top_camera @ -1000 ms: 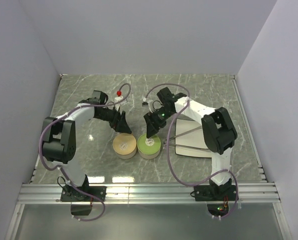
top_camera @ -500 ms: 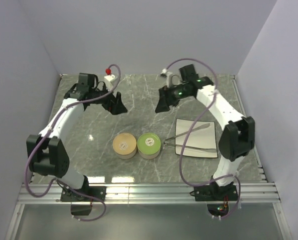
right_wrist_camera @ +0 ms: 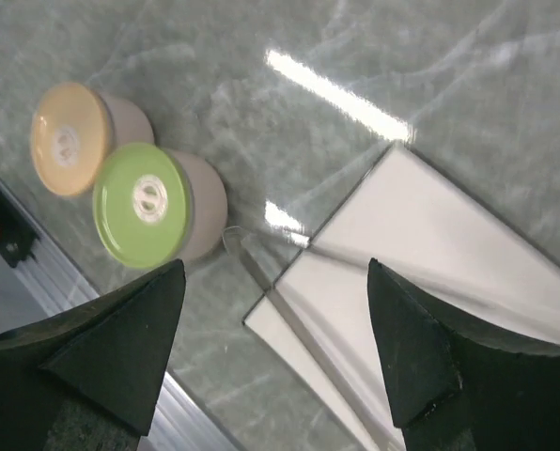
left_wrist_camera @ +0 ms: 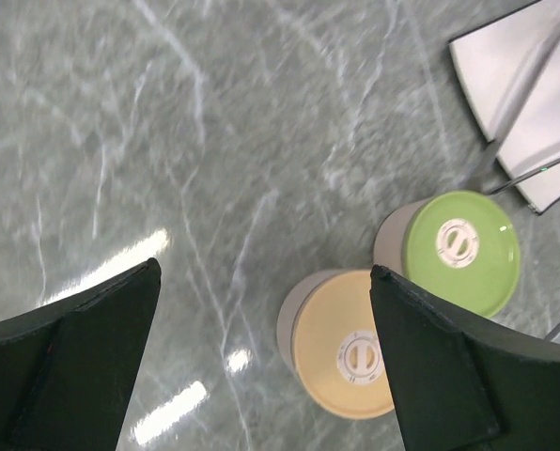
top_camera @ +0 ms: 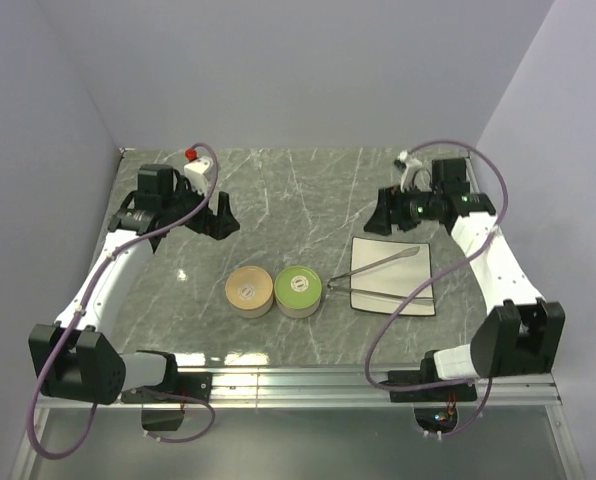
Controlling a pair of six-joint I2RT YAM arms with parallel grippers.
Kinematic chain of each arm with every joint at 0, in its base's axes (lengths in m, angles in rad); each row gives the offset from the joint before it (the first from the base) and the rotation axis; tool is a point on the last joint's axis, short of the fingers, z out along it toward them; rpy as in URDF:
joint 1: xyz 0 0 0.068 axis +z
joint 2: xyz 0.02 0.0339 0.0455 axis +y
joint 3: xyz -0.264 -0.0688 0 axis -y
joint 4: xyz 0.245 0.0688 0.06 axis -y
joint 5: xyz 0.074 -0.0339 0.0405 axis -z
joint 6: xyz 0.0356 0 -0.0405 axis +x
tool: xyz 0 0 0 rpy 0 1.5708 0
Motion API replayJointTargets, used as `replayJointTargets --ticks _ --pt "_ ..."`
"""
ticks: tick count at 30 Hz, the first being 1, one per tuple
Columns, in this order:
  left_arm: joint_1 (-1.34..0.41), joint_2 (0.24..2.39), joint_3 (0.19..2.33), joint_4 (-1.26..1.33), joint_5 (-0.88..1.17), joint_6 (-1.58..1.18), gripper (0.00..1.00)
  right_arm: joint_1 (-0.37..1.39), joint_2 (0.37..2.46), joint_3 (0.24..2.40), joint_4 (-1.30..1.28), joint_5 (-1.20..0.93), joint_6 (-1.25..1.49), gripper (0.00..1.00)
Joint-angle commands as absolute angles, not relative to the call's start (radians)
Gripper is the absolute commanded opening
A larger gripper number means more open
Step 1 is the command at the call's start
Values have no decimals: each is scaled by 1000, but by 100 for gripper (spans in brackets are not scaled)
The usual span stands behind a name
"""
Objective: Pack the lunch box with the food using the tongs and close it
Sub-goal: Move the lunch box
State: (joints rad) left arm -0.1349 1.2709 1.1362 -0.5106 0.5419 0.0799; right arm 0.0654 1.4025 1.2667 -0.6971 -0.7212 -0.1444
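Note:
The lunch box is two round tins side by side, both with lids on: a tan-lidded tin and a green-lidded tin. The silver tongs lie on a white square plate, their joined end next to the green tin. No food shows in any view. My left gripper hangs open and empty, back and left of the tins. My right gripper is open and empty above the plate's far side.
The grey marble table ends in a metal rail at the near edge. White walls stand on the left, right and back. The arms' cables loop over the table's outer sides.
Both arms have lifted off the tins and swung outward to the back corners. Their jaws have opened wider. The tins, tongs and plate have not moved.

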Motion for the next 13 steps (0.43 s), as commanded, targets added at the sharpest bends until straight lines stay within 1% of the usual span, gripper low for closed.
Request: replayJointTargets --ticks 1,5,9,13 --pt "-132 1201 1088 -489 436 54 99 61 1257 1123 -603 -644 -134 85" --pt "-132 1134 1029 -495 402 77 99 63 1180 1005 -552 -600 -118 86" --pt "-132 1056 967 -496 385 87 99 64 1137 950 -531 -597 -98 86" --pt "-132 1008 942 -483 410 90 100 69 1114 936 -531 -604 -97 86"
